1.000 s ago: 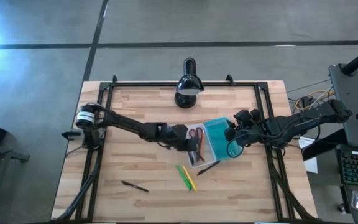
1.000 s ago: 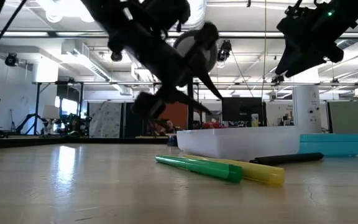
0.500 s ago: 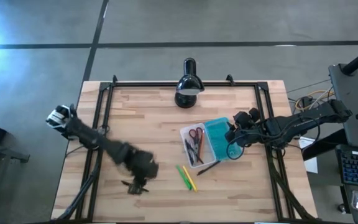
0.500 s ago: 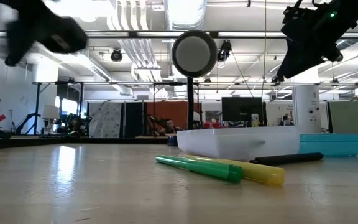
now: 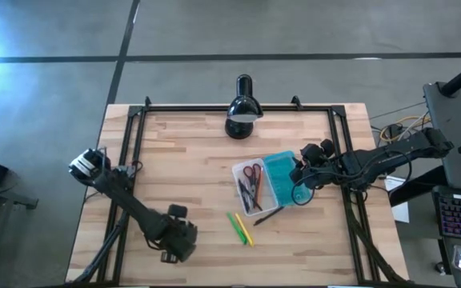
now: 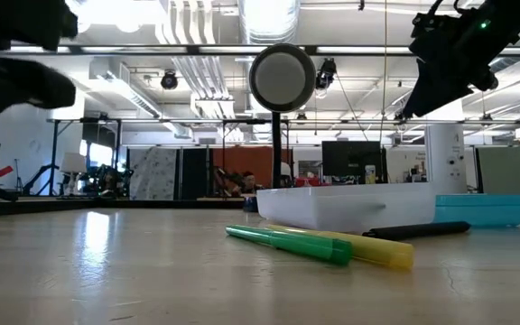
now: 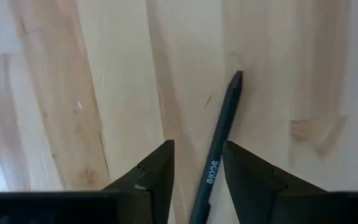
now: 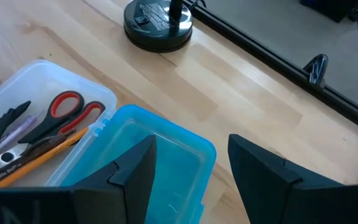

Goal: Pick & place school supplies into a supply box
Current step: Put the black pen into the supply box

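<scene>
Left end effector [image 7: 197, 171], fingers parted, straddles a black pen [image 7: 219, 140] lying on the surface [image 5: 190, 152], gripping nothing. Right end effector [image 8: 188, 162], also open and empty, hovers over the supply box [image 5: 266, 182] lid, arm extended low from the right

**A robotics lab on an open industrial floor**

From where I stand, this is a research workspace, not a home or a classroom. The butcher-block table [image 5: 182, 152] sits inside a black metal frame [image 5: 238, 107] on a bare grey concrete floor [image 5: 294, 32]. Overhead run exposed ducts [image 6: 188, 27], pipes and strip lights. Across the hall I see monitors [image 6: 346, 161], partition screens [image 6: 165, 171] and tripods and stands [image 6: 57, 158]. Beside the table, a keyboard [image 5: 459, 216] and loose cables [image 5: 394, 128] lie on a side bench. A black desk lamp [image 5: 242, 108] stands at the table's far edge.
</scene>
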`<state>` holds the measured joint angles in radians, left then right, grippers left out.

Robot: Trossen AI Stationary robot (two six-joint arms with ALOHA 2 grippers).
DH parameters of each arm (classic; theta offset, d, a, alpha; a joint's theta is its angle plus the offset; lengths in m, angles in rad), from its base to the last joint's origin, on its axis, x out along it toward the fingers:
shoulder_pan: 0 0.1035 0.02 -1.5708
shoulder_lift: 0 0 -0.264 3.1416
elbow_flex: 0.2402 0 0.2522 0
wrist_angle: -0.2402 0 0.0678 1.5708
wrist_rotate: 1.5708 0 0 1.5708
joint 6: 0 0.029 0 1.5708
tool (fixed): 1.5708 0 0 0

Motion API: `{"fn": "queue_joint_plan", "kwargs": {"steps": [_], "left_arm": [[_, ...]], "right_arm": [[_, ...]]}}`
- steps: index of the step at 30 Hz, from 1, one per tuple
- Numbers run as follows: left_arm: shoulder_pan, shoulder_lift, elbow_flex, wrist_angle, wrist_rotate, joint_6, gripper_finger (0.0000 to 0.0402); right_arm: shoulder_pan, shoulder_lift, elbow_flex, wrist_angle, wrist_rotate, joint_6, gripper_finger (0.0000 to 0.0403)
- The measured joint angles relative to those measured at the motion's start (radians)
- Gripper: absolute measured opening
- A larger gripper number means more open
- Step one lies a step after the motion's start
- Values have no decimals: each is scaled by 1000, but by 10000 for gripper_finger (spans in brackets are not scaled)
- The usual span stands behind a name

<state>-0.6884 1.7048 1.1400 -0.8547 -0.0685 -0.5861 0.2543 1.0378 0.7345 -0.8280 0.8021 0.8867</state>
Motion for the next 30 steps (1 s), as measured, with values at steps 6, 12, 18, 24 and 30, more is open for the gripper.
{"fn": "queue_joint_plan", "kwargs": {"steps": [6, 12, 18, 24, 30], "left_arm": [[-3, 43, 0, 7, 43, 9, 120], [-27, 34, 0, 31, 69, 4, 120], [-35, 39, -71, 111, 71, -55, 120], [-35, 33, -147, 157, 75, -63, 119], [-28, 35, -174, 173, 62, -60, 79]], "right_arm": [[0, 0, 0, 0, -2, 0, 192], [0, 0, -1, -2, -2, -5, 192], [-14, 0, -9, -2, -3, -9, 192], [-41, 0, -9, -2, -40, -34, 192], [-50, 0, -13, -3, -44, -35, 192]]}}
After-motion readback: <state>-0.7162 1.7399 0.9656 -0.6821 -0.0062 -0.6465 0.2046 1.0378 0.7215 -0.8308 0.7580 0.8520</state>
